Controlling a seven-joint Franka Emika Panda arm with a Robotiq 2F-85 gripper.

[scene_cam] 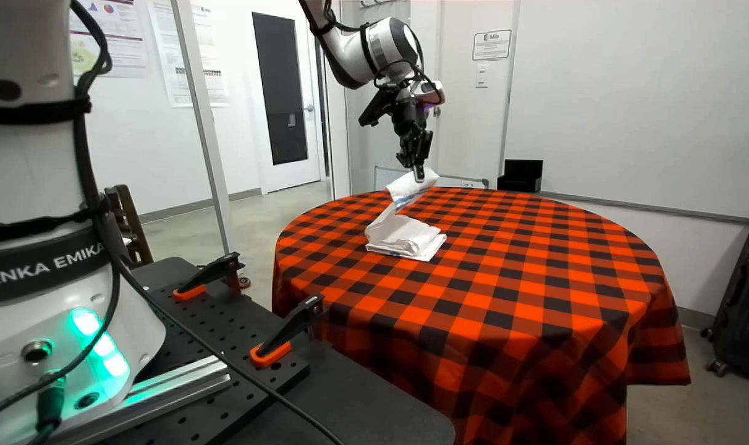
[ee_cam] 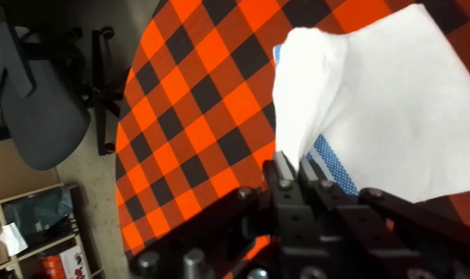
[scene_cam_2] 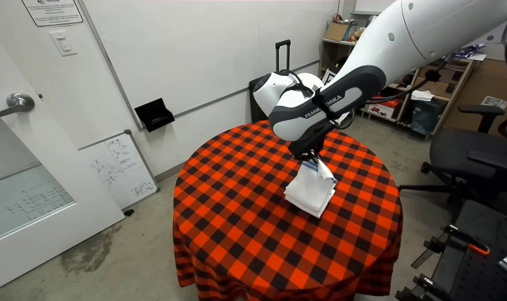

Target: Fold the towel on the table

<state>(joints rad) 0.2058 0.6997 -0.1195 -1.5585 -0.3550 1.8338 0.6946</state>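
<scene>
The tool (ee_cam: 296,168) pinched a raised, gathered part of the white towel (ee_cam: 398,100) with its fingers (ee_cam: 284,170) close together on either side of the fabric. From that grip the towel sloped down to a folded stack, which lay on the bench (scene_cam: 535,278) below the tool. In the wrist view a blue stripe ran along the towel just right of the fingertips, and the raised fold stretched ahead of them. In both exterior views thin layers showed along the stack's lower edges.

The bench was round and draped in a red-and-black checked tablecloth (scene_cam_2: 236,200). In the wrist view its curved edge passed left of the tool, with a broad stretch of checks between edge and towel; beyond it stood an office chair (ee_cam: 45,112), well apart from the tool. In an exterior view the stack sat nearer the edge left of the tool, while the wider open surface stretched right, toward a dark wheeled case (scene_cam: 745,303). The arm (scene_cam_2: 387,58) hung over the bench, above the tool.
</scene>
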